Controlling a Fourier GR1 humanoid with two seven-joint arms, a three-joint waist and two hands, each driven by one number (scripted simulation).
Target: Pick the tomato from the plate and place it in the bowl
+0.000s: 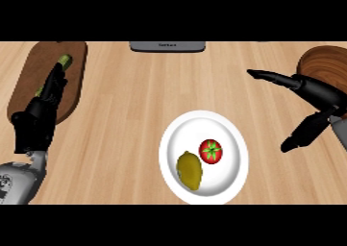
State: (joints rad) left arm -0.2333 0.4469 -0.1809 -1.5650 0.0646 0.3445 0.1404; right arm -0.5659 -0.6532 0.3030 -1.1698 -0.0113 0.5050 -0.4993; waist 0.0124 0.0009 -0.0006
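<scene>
Two fruits on white plate (235, 144): tomato (211, 151), lemon (190, 170) beside it. Right hand (319, 96) spread wide, empty, tomato off its thumb side. Wooden bowl (325, 60) behind hand. Reach step; next, swing over tomato, close fingers. Left hand (37, 117) resting, fingers straight.

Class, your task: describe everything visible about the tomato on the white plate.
The tomato is small, round and glossy red, with a green star-shaped stem cap facing up toward the camera. It looks whole and smooth-skinned. It rests on the right half of the white plate, just up and to the right of a yellow lemon; whether the two touch cannot be told. No hand touches it: the right hand is open above the counter to its right.
</scene>
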